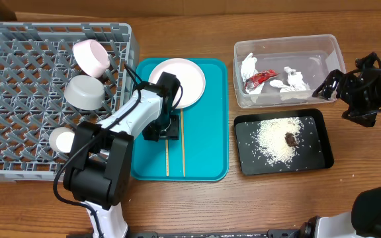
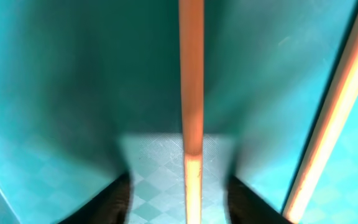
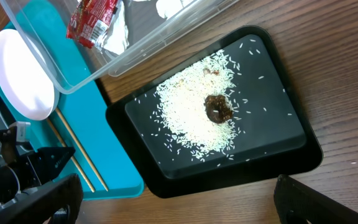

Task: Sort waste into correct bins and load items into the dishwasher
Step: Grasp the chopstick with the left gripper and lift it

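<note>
My left gripper (image 1: 167,131) is down on the teal tray, its jaws astride one wooden chopstick (image 2: 191,93) with a gap on each side. The dark fingers (image 2: 112,202) do not touch the chopstick. A second chopstick (image 2: 334,118) lies to the right. The round white plate (image 1: 179,80) sits at the tray's far end. In the dish rack (image 1: 18,66) are the small dish (image 1: 91,56), the grey bowl (image 1: 86,92) and the white cup (image 1: 63,140). My right gripper (image 1: 341,99) hangs open and empty beside the bins.
The clear tub (image 1: 323,49) holds crumpled napkins (image 1: 295,80) and a red wrapper (image 1: 260,78). The black tray (image 1: 313,122) holds rice (image 3: 191,109) and a brown lump (image 3: 218,109). The teal tray (image 1: 207,165) lies between the rack and the bins.
</note>
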Robot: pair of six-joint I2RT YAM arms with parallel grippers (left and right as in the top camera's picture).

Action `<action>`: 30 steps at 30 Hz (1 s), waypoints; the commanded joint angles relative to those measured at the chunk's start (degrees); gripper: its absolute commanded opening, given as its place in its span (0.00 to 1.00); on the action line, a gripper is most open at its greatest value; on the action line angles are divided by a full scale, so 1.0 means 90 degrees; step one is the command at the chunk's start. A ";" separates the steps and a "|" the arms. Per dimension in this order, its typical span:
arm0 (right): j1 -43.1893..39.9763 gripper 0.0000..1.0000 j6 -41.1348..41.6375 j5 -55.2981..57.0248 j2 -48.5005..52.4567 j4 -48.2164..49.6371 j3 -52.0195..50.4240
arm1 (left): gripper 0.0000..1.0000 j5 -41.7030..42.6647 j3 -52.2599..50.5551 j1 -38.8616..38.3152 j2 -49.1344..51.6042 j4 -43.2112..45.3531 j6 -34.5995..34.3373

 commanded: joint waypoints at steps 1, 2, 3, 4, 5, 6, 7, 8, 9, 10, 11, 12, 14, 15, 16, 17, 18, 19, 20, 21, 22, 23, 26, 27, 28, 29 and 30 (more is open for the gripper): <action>0.0005 1.00 0.0000 0.0039 -0.0056 0.0007 0.0119 | 0.35 -0.0141 -0.0119 -0.0032 0.0364 -0.0032 0.0029; 0.0005 1.00 0.0000 0.0039 -0.0056 0.0007 0.0119 | 0.27 -0.0143 -0.0119 -0.0032 0.0364 -0.0061 0.0029; 0.0005 1.00 0.0000 0.0036 -0.0056 -0.0005 0.0119 | 0.15 -0.0143 -0.0119 -0.0032 0.0364 -0.0129 0.0029; 0.0005 1.00 0.0000 0.0039 -0.0056 -0.0010 0.0119 | 0.12 -0.0143 -0.0119 -0.0032 0.0364 -0.0155 0.0029; 0.0005 1.00 0.0000 0.0039 -0.0056 -0.0010 0.0119 | 0.09 -0.0143 -0.0119 -0.0032 0.0364 -0.0172 0.0029; 0.0005 1.00 0.0000 0.0036 -0.0056 -0.0010 0.0119 | 0.07 -0.0143 -0.0119 -0.0029 0.0364 -0.0175 0.0029; 0.0005 1.00 0.0000 0.0039 -0.0056 -0.0010 0.0119 | 0.05 -0.0143 -0.0119 -0.0029 0.0364 -0.0175 0.0029; 0.0005 1.00 0.0000 0.0039 -0.0056 -0.0010 0.0119 | 0.04 -0.0143 -0.0119 -0.0029 0.0364 -0.0175 0.0029; 0.0005 1.00 0.0000 0.0036 -0.0056 -0.0012 0.0119 | 0.04 -0.0143 -0.0119 -0.0029 0.0364 -0.0175 0.0029; 0.0005 1.00 0.0000 0.0039 -0.0056 -0.0012 0.0119 | 0.04 -0.0143 -0.0119 -0.0032 0.0364 -0.0177 0.0029; 0.0005 1.00 0.0000 0.0036 -0.0056 -0.0015 0.0119 | 0.04 -0.0143 -0.0119 -0.0032 0.0364 -0.0187 0.0029; 0.0005 1.00 0.0000 0.0039 -0.0056 -0.0015 0.0119 | 0.04 -0.0143 -0.0119 -0.0029 0.0364 -0.0202 0.0029; 0.0005 1.00 0.0000 0.0039 -0.0056 -0.0015 0.0119 | 0.04 -0.0146 -0.0107 -0.0029 0.0364 -0.0250 0.0032; 0.0005 1.00 0.0000 0.0036 -0.0056 -0.0015 0.0119 | 0.04 -0.0146 -0.0087 -0.0029 0.0352 -0.0291 0.0032; 0.0005 1.00 0.0000 0.0036 -0.0056 -0.0015 0.0119 | 0.04 -0.0148 -0.0061 -0.0029 0.0342 -0.0330 0.0034; 0.0005 1.00 0.0000 0.0036 -0.0056 -0.0017 0.0119 | 0.04 -0.0148 -0.0027 -0.0029 0.0321 -0.0386 0.0036; 0.0005 1.00 0.0000 0.0039 -0.0056 -0.0017 0.0119 | 0.04 -0.0153 0.0029 -0.0029 0.0291 -0.0452 0.0036; 0.0005 1.00 0.0000 0.0039 -0.0056 -0.0017 0.0119 | 0.04 -0.0143 0.0121 -0.0029 0.0233 -0.0571 0.0070; 0.0005 1.00 -0.0002 0.0039 -0.0056 -0.0019 0.0119 | 0.04 -0.0134 0.0219 -0.0029 0.0185 -0.0721 0.0085; 0.0005 1.00 0.0000 0.0039 -0.0056 -0.0027 0.0119 | 0.04 -0.0117 0.0325 -0.0029 0.0131 -0.0916 0.0087; 0.0005 1.00 0.0000 0.0039 -0.0056 -0.0034 0.0119 | 0.04 -0.0005 0.0529 -0.0029 0.0073 -0.1324 0.0124; 0.0005 1.00 0.0000 0.0039 -0.0056 -0.0034 0.0119 | 0.04 0.0134 0.0665 -0.0029 0.0051 -0.1615 0.0199; 0.0005 1.00 0.0000 0.0039 -0.0056 -0.0024 0.0119 | 0.04 0.0554 0.1224 -0.0029 0.0049 -0.2710 0.0461; 0.0005 1.00 0.0000 0.0039 -0.0056 -0.0015 0.0119 | 0.04 0.0554 0.1321 -0.0029 0.0046 -0.2885 0.0461; 0.0005 1.00 0.0000 0.0039 -0.0056 -0.0015 0.0119 | 0.04 0.0551 0.1394 -0.0029 0.0046 -0.3004 0.0459; 0.0005 1.00 -0.0002 0.0039 -0.0056 -0.0017 0.0119 | 0.04 0.0549 0.1469 -0.0029 0.0044 -0.3121 0.0459; 0.0005 1.00 -0.0002 0.0039 -0.0056 -0.0017 0.0119 | 0.04 0.0549 0.1542 -0.0029 0.0041 -0.3186 0.0457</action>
